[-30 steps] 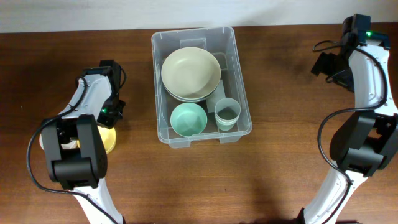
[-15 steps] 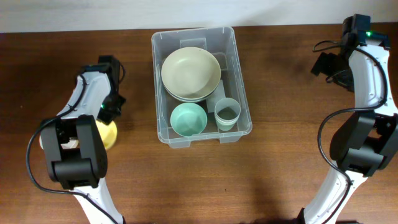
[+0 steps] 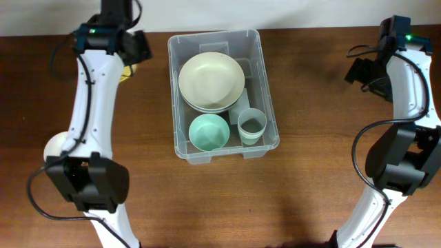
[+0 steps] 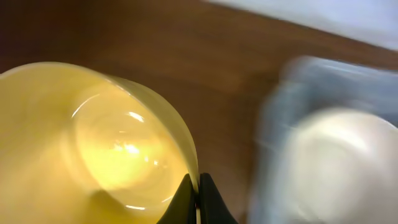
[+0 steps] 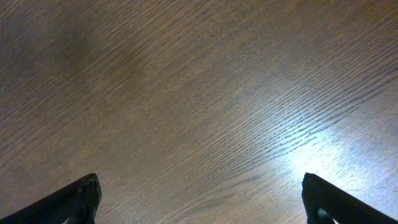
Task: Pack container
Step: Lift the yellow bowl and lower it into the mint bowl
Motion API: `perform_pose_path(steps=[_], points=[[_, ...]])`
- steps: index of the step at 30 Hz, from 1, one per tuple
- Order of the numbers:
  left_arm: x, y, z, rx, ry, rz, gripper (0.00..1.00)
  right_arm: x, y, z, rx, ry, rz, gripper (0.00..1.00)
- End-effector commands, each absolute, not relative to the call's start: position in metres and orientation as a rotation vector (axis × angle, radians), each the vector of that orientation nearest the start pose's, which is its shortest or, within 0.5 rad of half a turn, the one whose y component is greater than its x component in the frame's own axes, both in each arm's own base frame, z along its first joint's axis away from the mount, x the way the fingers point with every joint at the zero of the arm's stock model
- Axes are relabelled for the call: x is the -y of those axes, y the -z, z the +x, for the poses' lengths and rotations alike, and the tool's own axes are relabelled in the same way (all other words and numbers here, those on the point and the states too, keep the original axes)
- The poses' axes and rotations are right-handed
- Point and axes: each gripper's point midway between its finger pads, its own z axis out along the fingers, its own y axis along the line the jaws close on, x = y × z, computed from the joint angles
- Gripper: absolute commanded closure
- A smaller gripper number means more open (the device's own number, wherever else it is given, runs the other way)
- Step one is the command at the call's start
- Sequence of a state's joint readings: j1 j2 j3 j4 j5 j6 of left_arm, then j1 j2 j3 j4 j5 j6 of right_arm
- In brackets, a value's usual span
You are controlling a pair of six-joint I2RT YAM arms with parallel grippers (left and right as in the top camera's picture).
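The container, a large clear plastic bin, stands at the table's middle back. It holds a big cream bowl, a mint bowl and a grey-green cup. My left gripper hangs just left of the bin's far left corner. In the left wrist view this gripper is shut on the rim of a yellow cup, with the blurred container to its right. Only a sliver of the yellow cup shows from overhead. My right gripper is open over bare wood at the far right.
A cream round object lies on the table at the left, partly hidden by the left arm. Both arms reach in from the front edge. The table's back edge runs just behind the container.
My left arm has swung from the near left of the table up to the container's far left corner, carrying the yellow cup off the table. The right arm has not moved.
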State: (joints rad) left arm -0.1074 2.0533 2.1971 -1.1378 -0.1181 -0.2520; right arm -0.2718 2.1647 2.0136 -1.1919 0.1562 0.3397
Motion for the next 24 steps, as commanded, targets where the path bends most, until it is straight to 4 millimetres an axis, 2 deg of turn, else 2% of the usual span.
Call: perform_pose_path(steps=[1, 3, 6, 13, 18, 24], points=[[0.088, -0.253, 0.491, -2.555, 0.090, 0.205, 1.00, 0.156, -0.118, 0.449, -2.749, 0.222, 0.912, 0.01], [0.112, -0.245, 0.473, -2.602, 0.125, 0.358, 1.00, 0.156, -0.118, 0.449, -2.749, 0.222, 0.912, 0.01], [0.136, -0.236, 0.448, -2.663, 0.128, 0.488, 0.99, 0.156, -0.118, 0.449, -2.749, 0.222, 0.912, 0.01], [0.178, -0.228, 0.412, -2.718, 0.144, 0.669, 0.99, 0.156, -0.118, 0.449, -2.749, 0.222, 0.912, 0.01], [0.197, -0.224, 0.395, -2.734, 0.150, 0.753, 1.00, 0.156, -0.118, 0.449, -2.749, 0.222, 0.912, 0.01], [0.209, -0.220, 0.388, -2.735, 0.155, 0.797, 0.99, 0.156, -0.118, 0.449, -2.749, 0.222, 0.912, 0.01]])
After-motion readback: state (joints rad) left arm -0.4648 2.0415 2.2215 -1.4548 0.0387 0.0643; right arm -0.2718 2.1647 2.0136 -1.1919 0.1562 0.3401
